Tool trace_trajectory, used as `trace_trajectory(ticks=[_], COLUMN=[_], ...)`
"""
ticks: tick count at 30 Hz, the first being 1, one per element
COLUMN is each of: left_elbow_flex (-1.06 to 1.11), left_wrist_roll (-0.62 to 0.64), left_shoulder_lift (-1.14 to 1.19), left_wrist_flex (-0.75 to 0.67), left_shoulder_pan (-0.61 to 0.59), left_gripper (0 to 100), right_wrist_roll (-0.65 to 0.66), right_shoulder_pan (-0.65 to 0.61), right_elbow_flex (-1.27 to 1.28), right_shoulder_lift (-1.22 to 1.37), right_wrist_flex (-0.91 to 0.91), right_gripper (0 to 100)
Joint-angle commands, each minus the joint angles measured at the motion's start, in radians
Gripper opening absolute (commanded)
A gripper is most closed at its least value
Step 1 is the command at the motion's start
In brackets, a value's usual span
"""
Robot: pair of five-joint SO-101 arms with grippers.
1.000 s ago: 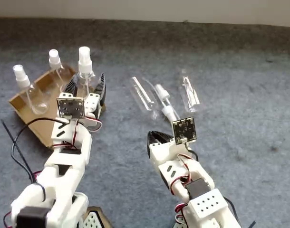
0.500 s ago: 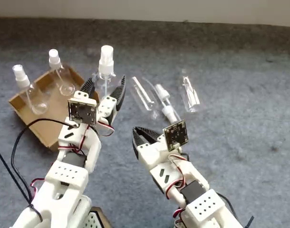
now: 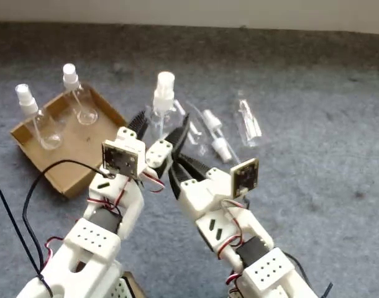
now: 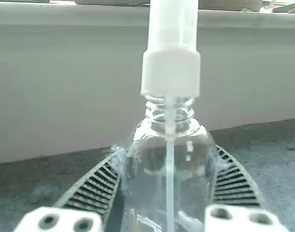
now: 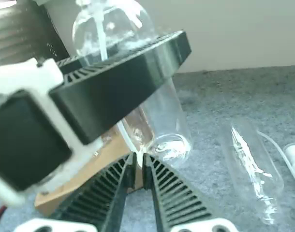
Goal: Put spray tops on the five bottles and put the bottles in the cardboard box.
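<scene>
1. Plastic, clear: one bottle (image 4: 167, 166) stands upright in the left pincer (image 3: 159, 124), with the jaws clamped on its body. It is just past the cardboard box (image 3: 84, 149), on the side of the loose parts. We cannot tell whether its base touches the tabletop (image 3: 320, 186).
2. The grip is on the body, which leaves the neck free. We read that as deliberate, giving access to the spray top (image 4: 170, 67).
3. That top sits on the neck with its dip tube down inside. Threads show under the collar, so we judge it is not screwed home yet.
4. The right pincer (image 5: 139, 157) is closed with nothing in it. Its tips are just beside the lower part of the held bottle. We guess it is placed to help with the top or to steady the bottle.
5. In the box, two capped bottles (image 3: 43, 127) (image 3: 84, 107) stand upright along the far side. The near floor of the box is bare cardboard, so there looks to be room for three more.
6. Outside the box, two capless bottles (image 3: 247, 123) (image 5: 251, 166) lie on their sides, with two loose spray tops (image 3: 215, 133) between them.
7. Our tally is two bottles boxed, one in hand and two not started.
</scene>
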Motion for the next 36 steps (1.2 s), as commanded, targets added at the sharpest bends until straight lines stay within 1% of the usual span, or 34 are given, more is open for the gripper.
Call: trace_trajectory(ticks=[1, 4, 10, 12, 17, 20, 26, 36], left_elbow_flex=[-0.015, -0.015, -0.013, -0.01, -0.007, -0.007, 0.016, 0.025], left_wrist_roll=[0.012, 0.012, 0.014, 0.014, 0.014, 0.014, 0.012, 0.012], left_shoulder_lift=[-0.027, -0.027, -0.027, -0.027, -0.027, -0.027, -0.027, -0.027], left_wrist_flex=[-0.003, -0.006, -0.006, -0.006, -0.003, -0.002, -0.006, 0.0], left_shoulder_pan=[0.021, 0.025, 0.028, 0.047, 0.111, 0.125, 0.13, 0.13], left_gripper=[7, 7, 7, 7, 7, 7, 7, 7], right_wrist_roll=[-0.078, -0.089, -0.149, -0.149, -0.146, -0.144, -0.147, -0.143], right_shoulder_pan=[-0.015, -0.024, -0.122, -0.143, -0.145, -0.12, -0.004, 0.031], right_elbow_flex=[0.131, 0.131, 0.131, 0.131, 0.125, 0.124, 0.124, 0.124], right_shoulder_lift=[0.004, 0.004, 0.004, 0.004, 0.004, 0.004, 0.004, 0.004], right_wrist_flex=[-0.031, -0.033, -0.033, -0.033, -0.033, -0.033, -0.033, -0.033], right_gripper=[1.9, 1.9, 1.9, 1.9, 1.9, 1.9, 1.9, 1.9])
